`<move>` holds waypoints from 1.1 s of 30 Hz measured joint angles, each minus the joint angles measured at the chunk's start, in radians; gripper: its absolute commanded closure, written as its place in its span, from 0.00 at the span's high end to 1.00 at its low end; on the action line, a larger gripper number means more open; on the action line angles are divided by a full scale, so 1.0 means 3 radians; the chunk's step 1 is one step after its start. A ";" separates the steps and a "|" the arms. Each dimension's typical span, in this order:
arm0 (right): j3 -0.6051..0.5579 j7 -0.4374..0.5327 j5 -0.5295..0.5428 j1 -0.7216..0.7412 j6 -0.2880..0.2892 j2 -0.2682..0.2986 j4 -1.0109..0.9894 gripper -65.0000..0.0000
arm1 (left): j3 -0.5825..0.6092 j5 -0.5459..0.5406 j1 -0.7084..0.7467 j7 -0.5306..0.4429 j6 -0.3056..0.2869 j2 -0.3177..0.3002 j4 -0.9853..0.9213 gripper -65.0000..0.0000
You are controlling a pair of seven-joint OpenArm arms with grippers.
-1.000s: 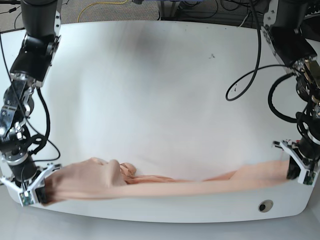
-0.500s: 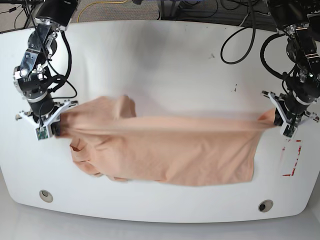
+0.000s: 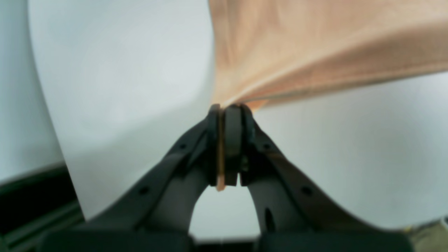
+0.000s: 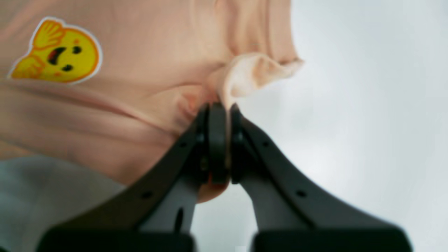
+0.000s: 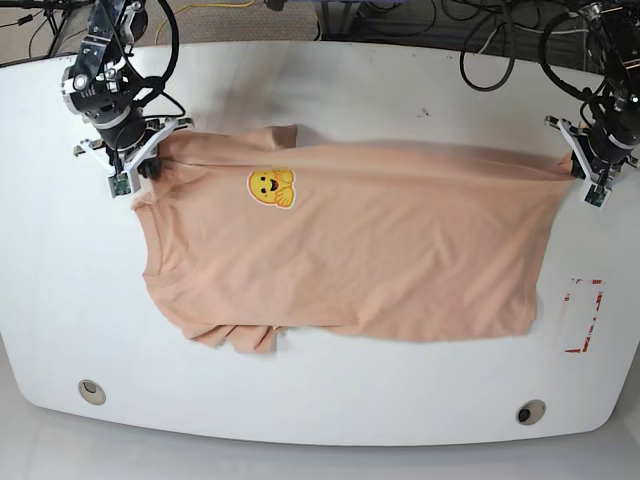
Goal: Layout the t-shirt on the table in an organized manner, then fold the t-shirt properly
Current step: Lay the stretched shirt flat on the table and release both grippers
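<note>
Left tool, right tool each clamp t-shirt corner; shirt spread between on table

Both arms are black with silver-grey joints and loose black cables looping off them. The left gripper and right gripper have white brackets; their fingers are matt black (small round holes along each).
</note>
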 measured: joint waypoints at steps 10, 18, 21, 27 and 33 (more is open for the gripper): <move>0.0003 -0.0081 0.0272 -0.0413 -0.0039 0.0000 0.0020 0.00 | -0.0029 -0.0003 0.0415 -0.0024 0.0009 -0.0048 0.0000 0.00; 0.0004 -0.0078 0.0277 -0.0656 -0.0037 -0.0038 0.0022 0.04 | -0.0088 0.0011 0.0600 -0.0011 0.0010 -0.0051 0.0003 0.28; 0.0011 -0.0081 0.0215 -0.0688 -0.0042 -0.0106 0.0020 0.20 | -0.0089 0.0014 0.0601 -0.0014 0.0011 -0.0052 0.0003 0.47; 0.0011 -0.0070 0.0216 -0.0774 -0.0076 -0.0128 0.0020 0.56 | -0.0100 0.0050 0.0622 -0.0013 0.0013 -0.0058 0.0003 0.53; 0.0013 -0.0081 0.0231 -0.0847 -0.0065 -0.0130 0.0022 0.59 | -0.0102 0.0046 0.0613 -0.0011 0.0013 -0.0055 0.0003 0.53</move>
